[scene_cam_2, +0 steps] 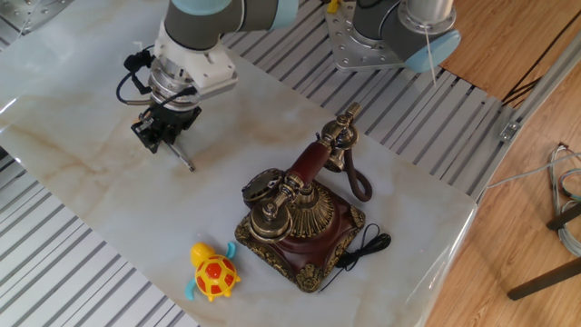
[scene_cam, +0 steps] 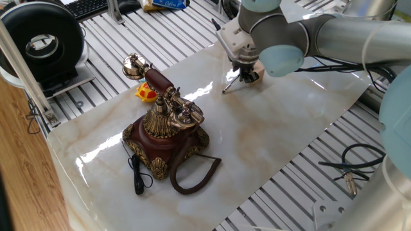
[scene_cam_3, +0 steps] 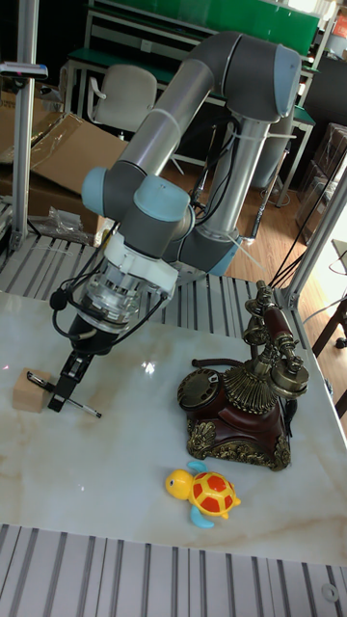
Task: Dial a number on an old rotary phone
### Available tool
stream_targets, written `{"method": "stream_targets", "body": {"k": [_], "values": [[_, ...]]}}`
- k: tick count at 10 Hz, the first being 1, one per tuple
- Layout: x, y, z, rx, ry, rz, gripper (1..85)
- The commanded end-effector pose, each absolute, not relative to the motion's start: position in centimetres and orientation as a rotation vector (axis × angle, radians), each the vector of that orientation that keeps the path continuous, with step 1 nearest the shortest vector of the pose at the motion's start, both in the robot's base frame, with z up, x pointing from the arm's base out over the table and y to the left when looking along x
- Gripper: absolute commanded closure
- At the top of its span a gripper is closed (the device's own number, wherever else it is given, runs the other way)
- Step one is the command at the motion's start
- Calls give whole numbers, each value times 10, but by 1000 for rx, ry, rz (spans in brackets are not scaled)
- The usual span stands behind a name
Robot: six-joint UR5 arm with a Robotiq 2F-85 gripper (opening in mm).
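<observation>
In one fixed view, we see the gripper [scene_cam: 244, 74] opening around the thin silver stylus [scene_cam: 230, 85], which slants down with its tip near the marble tabletop [scene_cam: 282, 141]. The old rotary phone [scene_cam: 166, 131] stands well apart toward the table's other end, handset on its cradle. To do this step well, we judge the stylus should be released gently and left leaning on the wooden block.

In the other fixed view, the stylus [scene_cam_2: 182, 157] pokes out below the fingers, and the phone [scene_cam_2: 301, 218] has its dial [scene_cam_2: 261, 188] facing the arm. A yellow toy turtle [scene_cam_2: 213, 272] lies near it; our path should avoid it.

In the tall fixed view, a small wooden block [scene_cam_3: 32, 388] sits just beside the gripper [scene_cam_3: 66, 386]. We can read no writing or brand anywhere.
</observation>
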State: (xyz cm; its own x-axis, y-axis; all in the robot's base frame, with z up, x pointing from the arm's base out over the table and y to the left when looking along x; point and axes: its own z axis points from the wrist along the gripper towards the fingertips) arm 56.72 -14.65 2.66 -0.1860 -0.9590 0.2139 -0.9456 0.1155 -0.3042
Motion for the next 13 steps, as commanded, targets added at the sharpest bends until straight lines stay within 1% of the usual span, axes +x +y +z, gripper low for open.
{"method": "stream_targets", "body": {"k": [1, 4, 5, 7, 8, 9, 10, 13], "values": [[565, -145, 46, -1970, 2346, -573, 467], [555, -123, 87, -1952, 2430, -480, 463], [558, -113, 102, -1920, 2460, -459, 463], [566, -101, 121, -1851, 2520, -433, 470], [572, -102, 128, -1774, 2562, -418, 590], [571, -90, 128, -1626, 2623, -307, 843], [569, -85, 128, -1538, 2663, -259, 843], [569, -91, 129, -1474, 2702, -289, 843]]}}
